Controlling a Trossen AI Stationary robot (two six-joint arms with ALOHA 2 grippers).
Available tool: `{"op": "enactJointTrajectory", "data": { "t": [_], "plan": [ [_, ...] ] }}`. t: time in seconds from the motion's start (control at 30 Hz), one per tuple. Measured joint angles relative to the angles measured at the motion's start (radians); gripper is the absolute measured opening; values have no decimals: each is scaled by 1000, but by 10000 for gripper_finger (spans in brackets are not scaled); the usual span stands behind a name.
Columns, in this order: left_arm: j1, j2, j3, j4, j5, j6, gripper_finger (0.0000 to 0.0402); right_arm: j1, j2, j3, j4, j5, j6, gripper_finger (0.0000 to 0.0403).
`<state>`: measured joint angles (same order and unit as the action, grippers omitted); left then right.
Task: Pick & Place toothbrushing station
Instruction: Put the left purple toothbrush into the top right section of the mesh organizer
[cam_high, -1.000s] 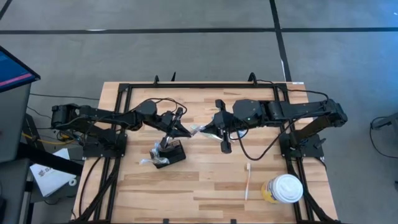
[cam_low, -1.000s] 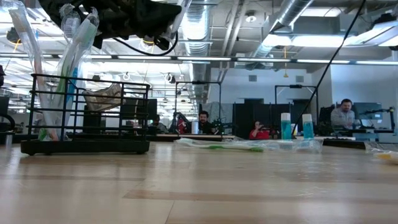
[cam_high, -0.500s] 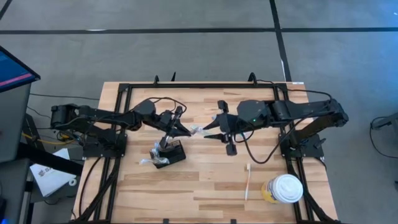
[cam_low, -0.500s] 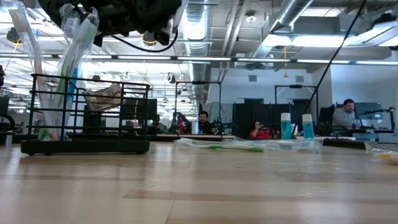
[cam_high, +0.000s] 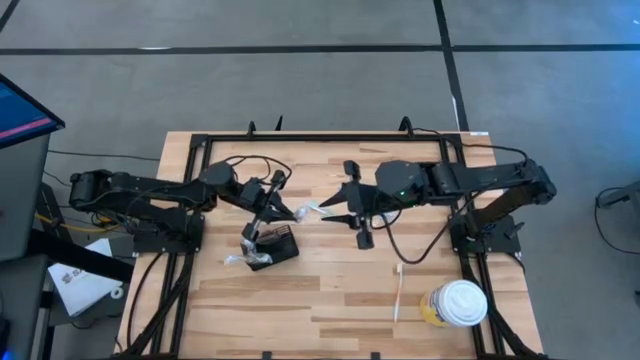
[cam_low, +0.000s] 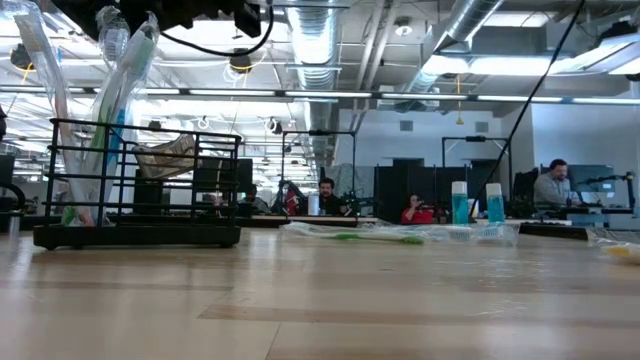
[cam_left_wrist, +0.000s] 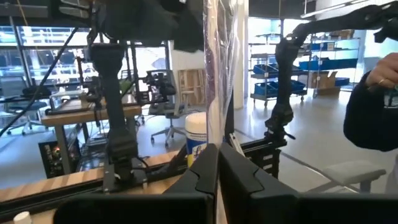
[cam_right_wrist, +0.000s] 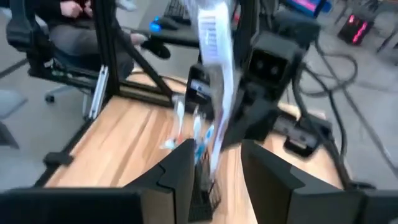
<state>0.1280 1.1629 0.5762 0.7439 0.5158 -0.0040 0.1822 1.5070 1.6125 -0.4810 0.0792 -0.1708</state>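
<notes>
Wooden table (cam_high: 330, 300) carries the station (cam_high: 272, 247), a black wire holder already stuffed with wrapped brushes. High above and to one side of it the left gripper (cam_high: 284, 211) is clamped on a clear packet (cam_left_wrist: 217, 74). Beside that, farther from the station, the right gripper (cam_high: 338, 203) stands apart, holding nothing. The limp wrapper could snag the holder's rim on lowering and tip or drag the light station.

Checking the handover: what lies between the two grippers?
High view: a clear-wrapped packet spans the gap, pinched by the shut left gripper, its free end reaching the open right gripper. Bare table beneath.
</notes>
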Motion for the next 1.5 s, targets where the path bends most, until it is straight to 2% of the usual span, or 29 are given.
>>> {"op": "enactJointTrajectory", "data": {
  "t": [0.4, 0.67, 0.83, 1.0, 1.5],
  "plan": [
    [0, 1, 0, -2, -10, 5, 1, -17, 81, 0, 148, -2, -89, 123],
    [0, 1, 0, -2, -17, 8, 1, -27, 102, -1, 204, -4, -94, 118],
    [0, 1, 0, -1, -19, 8, 0, -27, 101, -1, 215, -5, -99, 85],
    [0, 1, 0, -1, -20, 8, 0, -27, 102, -1, 216, -7, -106, 13],
    [0, -10, 0, -6, -16, -15, 10, -26, 102, -1, 197, -4, -101, 5]
  ]
}}
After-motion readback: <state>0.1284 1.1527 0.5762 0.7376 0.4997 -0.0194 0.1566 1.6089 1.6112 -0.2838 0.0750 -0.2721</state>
